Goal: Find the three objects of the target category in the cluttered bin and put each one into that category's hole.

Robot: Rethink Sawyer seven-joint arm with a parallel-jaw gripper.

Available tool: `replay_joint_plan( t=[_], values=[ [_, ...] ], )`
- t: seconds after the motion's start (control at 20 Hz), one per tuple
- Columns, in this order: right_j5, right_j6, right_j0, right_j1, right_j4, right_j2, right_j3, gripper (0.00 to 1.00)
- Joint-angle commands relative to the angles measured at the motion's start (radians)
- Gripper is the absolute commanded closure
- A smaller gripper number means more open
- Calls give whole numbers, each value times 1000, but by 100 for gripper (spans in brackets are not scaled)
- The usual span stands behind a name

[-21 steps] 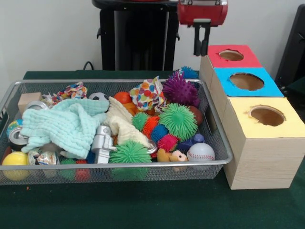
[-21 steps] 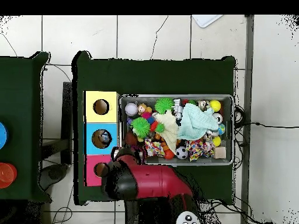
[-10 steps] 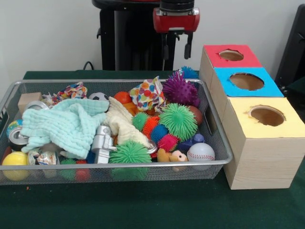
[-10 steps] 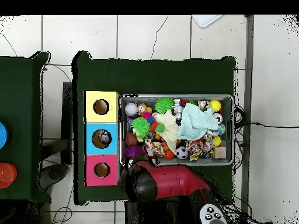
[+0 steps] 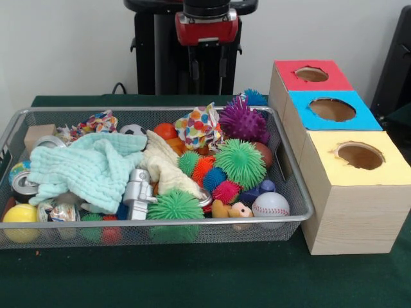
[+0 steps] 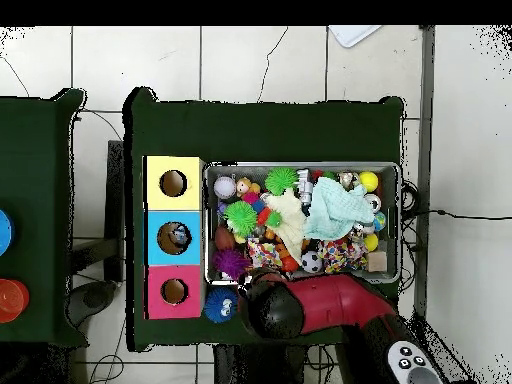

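My gripper point(image 5: 207, 67) hangs open and empty above the far rim of the wire bin point(image 5: 192, 222), right of its middle. In the overhead view the red arm point(image 6: 335, 305) hides it. Spiky balls crowd the bin's right half: a purple one point(image 5: 243, 122), a large green one point(image 5: 240, 162), another green one point(image 5: 174, 205), and small orange and pink ones. A blue spiky ball point(image 5: 255, 97) lies just outside the bin, beside the red box. A baseball point(image 5: 270, 205) rests in the near right corner. The red hole point(image 5: 311, 74), blue hole point(image 5: 332, 109) and yellow hole point(image 5: 359, 155) line up to the right.
A mint cloth point(image 5: 90, 167), a cream cloth, patterned cloths, a silver toy point(image 5: 137, 191), cans, a yellow ball point(image 5: 20, 213), a soccer ball and a wooden block point(image 5: 38, 135) fill the rest of the bin. Something lies inside the blue hole point(image 6: 176, 238) in the overhead view.
The gripper has swung leftward in the front view, from above the red box to above the bin's far rim. Nothing in the bin has moved.
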Motion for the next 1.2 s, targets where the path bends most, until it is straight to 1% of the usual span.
replay_joint_plan(
  t=[0.05,0.2,0.4,0.6,0.95,1.2],
  values=[
    [118,-383,-78,40,-72,190,-100,0],
    [128,-397,-118,73,-102,241,-118,0],
    [146,-420,-157,139,-146,279,-164,0],
    [197,-472,-184,180,-164,312,-231,0],
    [314,-555,-211,176,-157,365,-338,0],
    [386,-623,-244,187,-153,404,-388,0]
  ],
)
